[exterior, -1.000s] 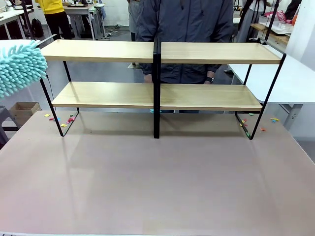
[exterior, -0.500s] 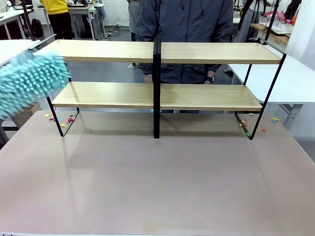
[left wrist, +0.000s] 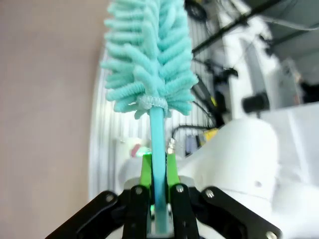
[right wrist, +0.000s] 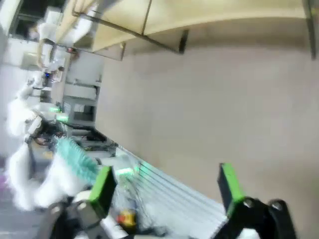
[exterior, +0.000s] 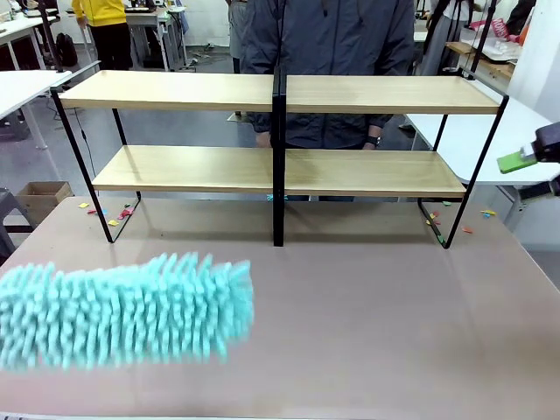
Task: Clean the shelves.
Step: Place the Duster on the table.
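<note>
Duster swung down and inward over the last second: from beside the left end of the shelves, level with the boards, to low over the table's near-left part, motion-blurred. At the table's right edge the right gripper came into the front view where none showed before. Left gripper was pinching the duster's thin teal handle between its green pads, head pointing away from the wrist. Right gripper's fingers stood spread, holding nothing. Shelves sat along the table's far edge, spanning nearly its full width, a person standing behind the centre post. Boards looked bare; small coloured scraps lay by both end legs. Judgement: no board contact now; the duster was off the rack, so a wiping pass was either finished or not begun.
</note>
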Robot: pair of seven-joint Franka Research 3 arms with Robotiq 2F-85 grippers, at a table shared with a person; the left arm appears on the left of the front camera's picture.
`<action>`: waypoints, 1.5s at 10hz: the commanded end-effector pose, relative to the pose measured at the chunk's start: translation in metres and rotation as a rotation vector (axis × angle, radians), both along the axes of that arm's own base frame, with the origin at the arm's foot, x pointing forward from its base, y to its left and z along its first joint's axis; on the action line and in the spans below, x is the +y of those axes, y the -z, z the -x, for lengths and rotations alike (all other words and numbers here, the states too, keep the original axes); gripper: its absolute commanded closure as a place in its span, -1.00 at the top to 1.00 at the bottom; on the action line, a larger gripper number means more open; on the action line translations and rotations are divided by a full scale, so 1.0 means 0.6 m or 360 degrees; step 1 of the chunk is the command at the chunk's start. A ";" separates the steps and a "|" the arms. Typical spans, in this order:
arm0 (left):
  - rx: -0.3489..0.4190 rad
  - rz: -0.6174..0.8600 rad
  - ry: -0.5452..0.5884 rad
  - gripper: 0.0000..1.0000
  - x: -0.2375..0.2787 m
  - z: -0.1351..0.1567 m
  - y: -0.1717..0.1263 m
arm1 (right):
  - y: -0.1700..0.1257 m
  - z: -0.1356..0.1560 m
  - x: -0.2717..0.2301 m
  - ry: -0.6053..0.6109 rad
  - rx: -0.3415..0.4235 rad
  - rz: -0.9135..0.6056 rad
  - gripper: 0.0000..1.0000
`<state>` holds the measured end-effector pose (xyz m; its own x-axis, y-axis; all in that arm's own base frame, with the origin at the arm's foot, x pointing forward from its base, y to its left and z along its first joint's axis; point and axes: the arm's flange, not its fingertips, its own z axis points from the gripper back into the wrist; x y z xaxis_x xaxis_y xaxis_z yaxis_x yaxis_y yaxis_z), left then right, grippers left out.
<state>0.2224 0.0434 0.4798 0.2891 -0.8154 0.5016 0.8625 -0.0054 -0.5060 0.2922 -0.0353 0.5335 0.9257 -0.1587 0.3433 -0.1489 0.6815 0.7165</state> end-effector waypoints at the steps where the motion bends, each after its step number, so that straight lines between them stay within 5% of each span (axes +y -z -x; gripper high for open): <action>1: 0.0109 -0.0119 0.0154 -0.74 -0.035 -0.070 0.031 | -0.023 0.006 0.037 -0.0161 -0.0173 0.0117 1.00; 3: 0.0293 -0.0026 -0.0120 -0.74 -0.086 -0.135 0.073 | -0.023 0.006 0.037 -0.0161 -0.0173 0.0117 1.00; 5: 0.0273 -0.0076 -0.0416 -0.74 -0.111 -0.156 0.082 | -0.023 0.006 0.037 -0.0161 -0.0173 0.0117 1.00; 10: 0.0365 -0.0184 -0.0530 -0.74 -0.135 -0.178 0.109 | -0.023 0.006 0.037 -0.0161 -0.0173 0.0117 1.00; 11: 0.0351 -0.0192 -0.0543 -0.59 -0.135 -0.178 0.107 | -0.023 0.006 0.037 -0.0161 -0.0173 0.0117 1.00; 12: 0.0285 -0.0279 -0.0594 0.39 -0.136 -0.180 0.107 | -0.023 0.006 0.037 -0.0161 -0.0173 0.0117 1.00; 13: 0.0236 -0.0352 -0.0630 0.55 -0.136 -0.176 0.106 | -0.023 0.006 0.037 -0.0161 -0.0173 0.0117 1.00; 14: 0.0148 -0.0413 -0.0686 1.00 -0.134 -0.173 0.100 | -0.023 0.006 0.037 -0.0161 -0.0173 0.0117 1.00; 15: 0.0000 -0.0457 -0.0835 1.00 -0.125 -0.175 0.093 | -0.023 0.006 0.037 -0.0161 -0.0173 0.0117 1.00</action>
